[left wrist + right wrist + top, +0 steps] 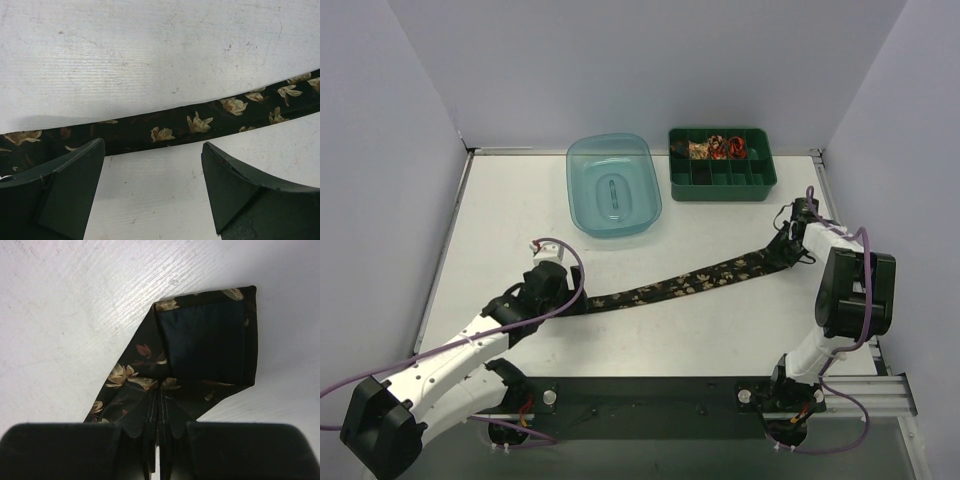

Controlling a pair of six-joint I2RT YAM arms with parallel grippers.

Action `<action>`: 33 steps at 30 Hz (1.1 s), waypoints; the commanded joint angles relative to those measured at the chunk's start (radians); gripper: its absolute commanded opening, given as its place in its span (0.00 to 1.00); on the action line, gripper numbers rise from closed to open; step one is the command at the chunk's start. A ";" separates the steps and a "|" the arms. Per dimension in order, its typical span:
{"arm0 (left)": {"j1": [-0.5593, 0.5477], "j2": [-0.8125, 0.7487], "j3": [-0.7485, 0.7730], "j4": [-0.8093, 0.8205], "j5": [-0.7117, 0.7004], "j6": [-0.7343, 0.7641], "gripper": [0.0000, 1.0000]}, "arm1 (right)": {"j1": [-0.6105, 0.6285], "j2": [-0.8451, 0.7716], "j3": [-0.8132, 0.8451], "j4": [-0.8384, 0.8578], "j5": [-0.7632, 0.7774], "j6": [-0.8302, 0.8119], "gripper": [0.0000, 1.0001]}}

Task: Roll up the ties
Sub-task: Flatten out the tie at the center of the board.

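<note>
A long black tie with gold floral pattern [690, 282] lies stretched diagonally across the white table. My right gripper [782, 250] is shut on its wide end; in the right wrist view the tie [200, 340] is folded over, showing dark lining, and pinched between the closed jaws of the gripper [157, 426]. My left gripper [572, 300] is at the tie's narrow end, open; in the left wrist view the tie [200, 122] runs just beyond the tips of the gripper [151, 145], not between them. Small red and beige rolled ties [718, 148] sit in the green tray.
A green compartment tray [722, 182] stands at the back right. A translucent teal bin [613, 185] stands to its left. Purple cables run along both arms. Walls close in the left, back and right sides.
</note>
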 commanded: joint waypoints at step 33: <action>0.010 -0.099 0.004 -0.006 -0.002 -0.009 0.88 | -0.054 -0.110 0.078 -0.084 0.175 -0.039 0.00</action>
